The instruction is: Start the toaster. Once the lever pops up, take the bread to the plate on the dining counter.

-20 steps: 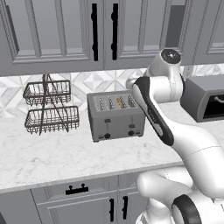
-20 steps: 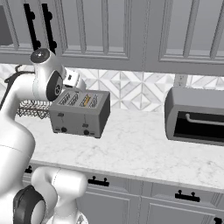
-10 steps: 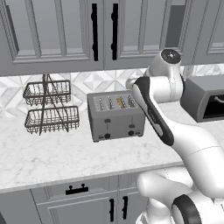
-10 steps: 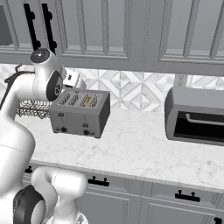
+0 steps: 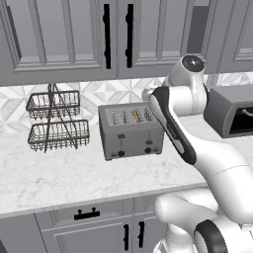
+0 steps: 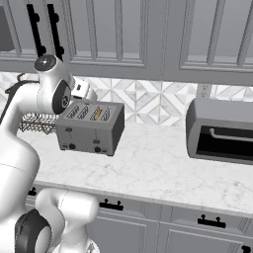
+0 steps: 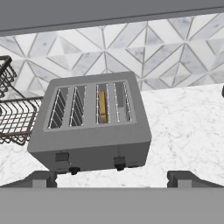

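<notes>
We see the white marble tabletop (image 5: 59,178) running under grey wall cabinets (image 5: 59,39) with black handles, a patterned tile backsplash (image 6: 148,101) behind it.

Toward the right of the tabletop sits a larger dark grey box-shaped appliance (image 6: 220,131), well apart from the toaster.

The toaster (image 5: 131,131) stands upright on the tabletop with its back near the backsplash. We count four slots on top; two dark levers and two black knobs sit on its front face, best seen in the hand view (image 7: 89,131).

A two-tier black wire basket rack (image 5: 57,121) stands just beside the toaster on its left, apart from it.

The bread (image 7: 103,107) stands on edge inside the third slot counted from the left in the hand view. Its tan top edge shows there, and as a small yellowish patch in the right base view (image 6: 98,114).

The hand (image 7: 112,177) hangs above and in front of the toaster, looking down on it. Its two fingertips (image 7: 183,178) stand wide apart at the bottom of the hand view, holding nothing and touching nothing.
</notes>
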